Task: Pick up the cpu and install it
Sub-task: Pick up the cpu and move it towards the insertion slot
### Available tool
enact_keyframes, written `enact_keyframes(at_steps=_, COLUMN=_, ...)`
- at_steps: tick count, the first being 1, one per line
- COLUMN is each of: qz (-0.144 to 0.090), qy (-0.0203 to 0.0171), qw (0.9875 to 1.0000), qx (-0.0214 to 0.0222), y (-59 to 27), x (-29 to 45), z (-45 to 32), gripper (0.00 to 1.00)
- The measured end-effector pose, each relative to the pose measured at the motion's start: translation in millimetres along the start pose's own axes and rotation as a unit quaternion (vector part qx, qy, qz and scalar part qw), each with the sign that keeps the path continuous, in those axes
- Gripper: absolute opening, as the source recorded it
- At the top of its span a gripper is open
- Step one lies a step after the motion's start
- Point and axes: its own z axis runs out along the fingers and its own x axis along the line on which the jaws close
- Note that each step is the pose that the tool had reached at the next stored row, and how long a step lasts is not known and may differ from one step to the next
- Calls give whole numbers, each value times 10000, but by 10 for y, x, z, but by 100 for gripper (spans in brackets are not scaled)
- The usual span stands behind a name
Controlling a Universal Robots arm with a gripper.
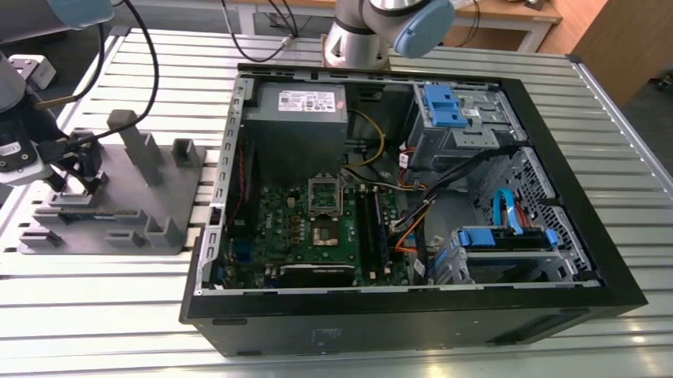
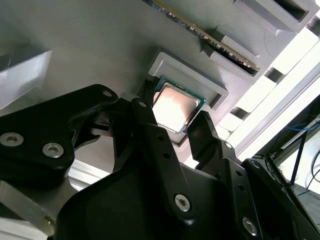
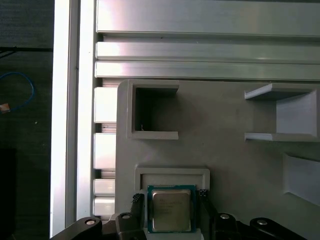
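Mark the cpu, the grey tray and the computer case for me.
cpu point(image 3: 171, 210): first wrist view, centre of its metal top.
grey tray point(image 1: 176, 193): exterior view, bare flat base.
computer case point(image 1: 421, 319): exterior view, black near wall.

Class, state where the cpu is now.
In both wrist views the cpu lies in a rimmed pocket of the grey tray, at the pincer, on the exterior view's left of the computer case.

Black two-fingered end effector point(image 2: 174, 107): pointed downward at the exterior view's left, fingers point(image 3: 137, 202) parted, tips level. Grey robot arm point(image 1: 352, 43), pale blue joint caps point(image 1: 421, 24): base upright at rear.
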Motion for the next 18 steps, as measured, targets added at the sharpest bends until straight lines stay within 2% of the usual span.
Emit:
enact_keyframes(at_steps=9, qz=0, qy=0, qw=10000, qx=0, y=0, x=0, z=1, gripper=54)
enact_keyframes(at_steps=11, qz=0, qy=0, qw=10000, qx=0, y=0, x=0, z=1, gripper=53)
enact_keyframes(at_steps=12, qz=0, qy=0, qw=10000, qx=0, y=0, x=0, z=1, gripper=47)
enact_keyframes(at_steps=18, qz=0, qy=0, qw=10000, qx=0, y=0, x=0, z=2, gripper=47)
